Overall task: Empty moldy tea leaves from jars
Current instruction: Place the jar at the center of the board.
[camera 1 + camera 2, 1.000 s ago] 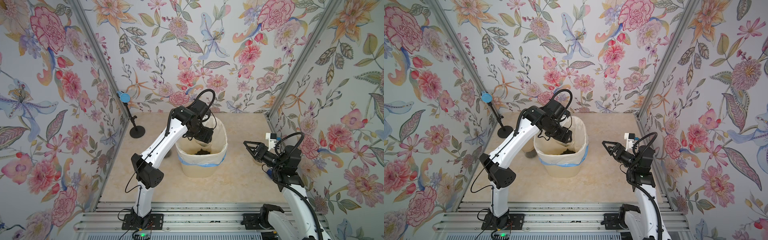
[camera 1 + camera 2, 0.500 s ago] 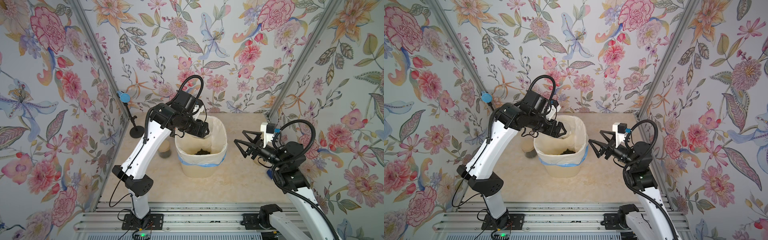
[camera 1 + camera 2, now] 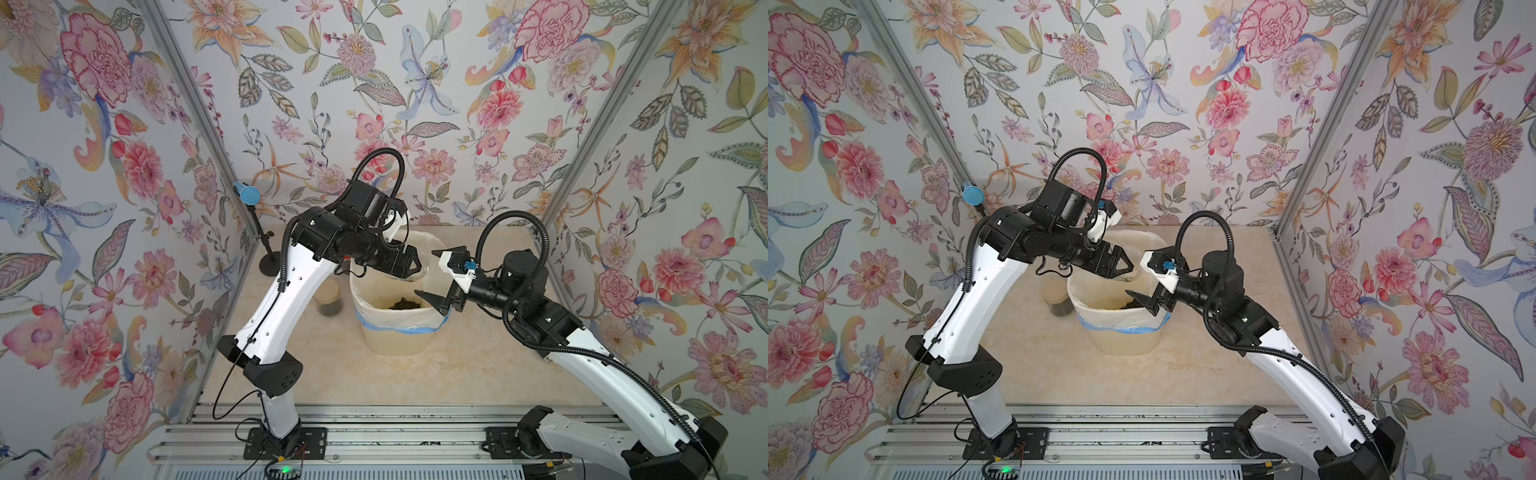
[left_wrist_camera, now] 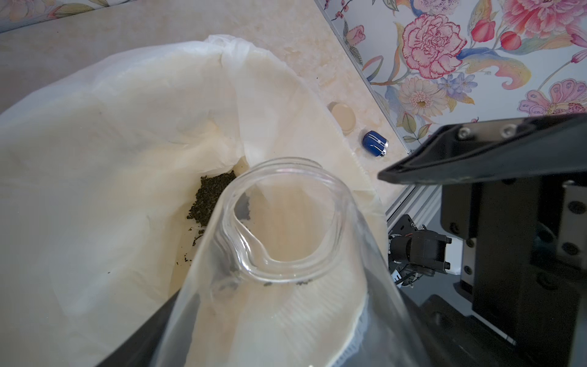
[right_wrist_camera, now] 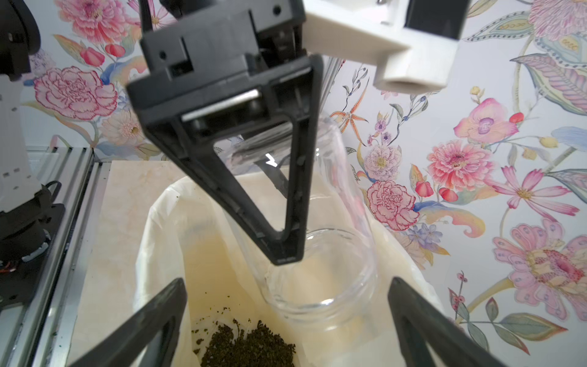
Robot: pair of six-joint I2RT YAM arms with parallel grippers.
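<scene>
Floral-papered walls on three sides of a pale marbled bench (image 3: 415,374). Both top views: cream bin (image 3: 399,338) with white liner at mid-bench, nearer the back edge, dark tea leaves (image 3: 405,304) heaped inside. Above the bin, left gripper (image 3: 415,266) clamped on a clear, lidless jar (image 3: 423,272), tipped mouth-down toward the liner. Facing it over the bin's right rim, right gripper (image 3: 1137,273) with jaws spread wide, holding nothing. Upright just beside the bin, toward the bench's left edge, second jar (image 3: 1057,297), beige-lidded, dark at the bottom.

Left wrist view: held jar (image 4: 286,317) nearly empty, a few specks at its rim; tea leaves (image 4: 212,197) on the liner (image 4: 111,127) just past its mouth; black finger (image 4: 476,149) beside the glass; loose beige lid (image 4: 344,116) and blue cap (image 4: 375,144) side by side near the bench's right edge.

Right wrist view: triangular finger (image 5: 254,159) of the left gripper against the jar (image 5: 333,286); jar mouth just above the tea leaves (image 5: 251,346); right gripper (image 5: 286,282) fingers apart on either side, clear of the glass.
</scene>
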